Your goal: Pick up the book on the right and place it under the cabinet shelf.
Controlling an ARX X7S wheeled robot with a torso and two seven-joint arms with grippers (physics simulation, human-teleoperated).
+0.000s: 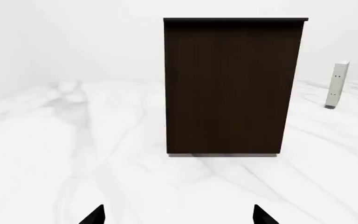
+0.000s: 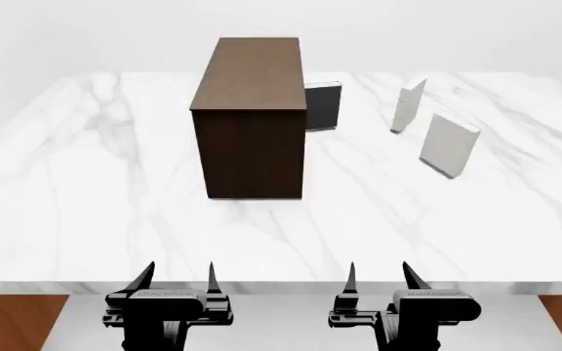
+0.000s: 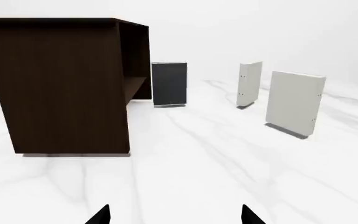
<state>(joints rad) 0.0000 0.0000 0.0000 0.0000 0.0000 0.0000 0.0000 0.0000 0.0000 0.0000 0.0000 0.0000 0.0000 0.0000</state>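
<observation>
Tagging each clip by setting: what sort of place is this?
Apparently a bare simulated tabletop, not a furnished room: a white marble table, a dark wood cabinet standing on it, three upright books such as the pale one, and blank white surroundings.

Left pincer [image 2: 176, 279] and right pincer [image 2: 379, 278] — both agape, empty, level.

Ahead of me stretches a white marble table [image 2: 85, 190] with faint grey veins, its near edge just in front of me. Below that edge shows a brown wooden floor [image 2: 8, 322]. Behind everything stands a plain, evenly lit white wall [image 2: 456, 29].
</observation>
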